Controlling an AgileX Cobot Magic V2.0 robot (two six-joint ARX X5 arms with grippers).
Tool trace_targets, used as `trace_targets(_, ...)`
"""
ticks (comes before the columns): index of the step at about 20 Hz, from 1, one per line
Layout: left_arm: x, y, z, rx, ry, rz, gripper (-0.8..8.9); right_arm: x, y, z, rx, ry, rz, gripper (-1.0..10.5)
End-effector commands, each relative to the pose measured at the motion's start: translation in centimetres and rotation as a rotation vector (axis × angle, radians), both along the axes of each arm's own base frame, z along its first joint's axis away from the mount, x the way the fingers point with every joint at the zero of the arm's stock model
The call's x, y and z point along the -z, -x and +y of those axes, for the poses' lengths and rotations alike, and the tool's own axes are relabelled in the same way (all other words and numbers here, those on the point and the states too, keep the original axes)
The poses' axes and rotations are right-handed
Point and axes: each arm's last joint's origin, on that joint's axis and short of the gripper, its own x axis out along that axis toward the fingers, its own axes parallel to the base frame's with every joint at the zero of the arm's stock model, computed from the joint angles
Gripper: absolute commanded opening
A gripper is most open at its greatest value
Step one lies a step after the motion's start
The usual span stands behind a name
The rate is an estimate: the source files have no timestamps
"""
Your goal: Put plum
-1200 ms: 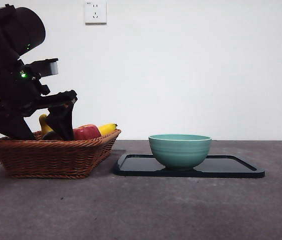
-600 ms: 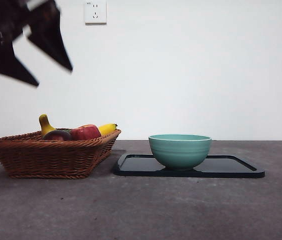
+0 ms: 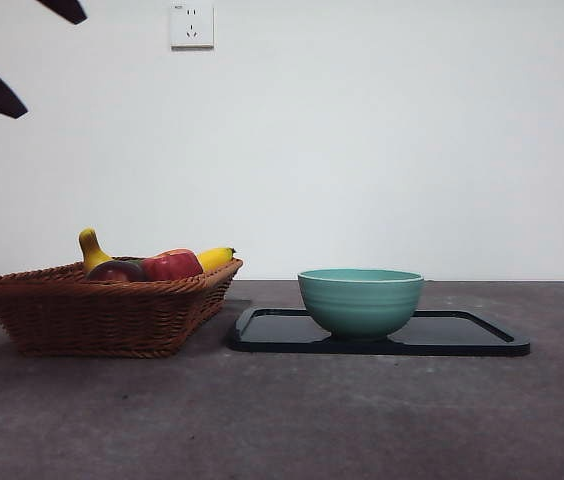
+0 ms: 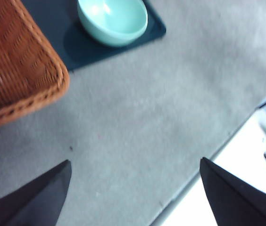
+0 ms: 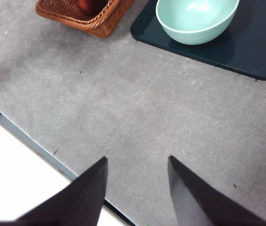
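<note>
Risen clear of the basket [image 3: 102, 315], left tool [image 4: 135, 188] gapes empty — plum [image 3: 114, 270] shows best from front.

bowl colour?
Pale teal-green bowl, same shade inside and out, faint ridges on the outside. Front view shows it best.

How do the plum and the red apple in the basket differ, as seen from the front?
The plum is dark maroon-purple; the red apple is a brighter red. The plum shows less above the basket rim and looks smaller; the apple rises higher. The plum lies nearer the banana's upright stem end, the apple nearer its other tip. Both are round, sit side by side in the basket, and no tool touches either.
</note>
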Motion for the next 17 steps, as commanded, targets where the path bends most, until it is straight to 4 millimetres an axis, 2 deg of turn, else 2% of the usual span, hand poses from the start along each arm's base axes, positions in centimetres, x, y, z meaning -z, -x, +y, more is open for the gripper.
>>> trace_targets(1,-0.5,-0.1,-0.2,0.029,0.001,-0.037,4.36,-0.3,0.0,0.1,0.01,-0.015,-0.003,2.0)
trace_targets(13,-0.5,-0.1,-0.2,0.029,0.001,-0.038,4.36,-0.6,-0.3,0.2,0.046,-0.06,-0.003,2.0)
trace_targets(17,-0.6,-0.2,-0.2,0.029,0.003,-0.043,4.36,-1.8,-1.9,0.7,0.161,-0.126,-0.073,2.1)
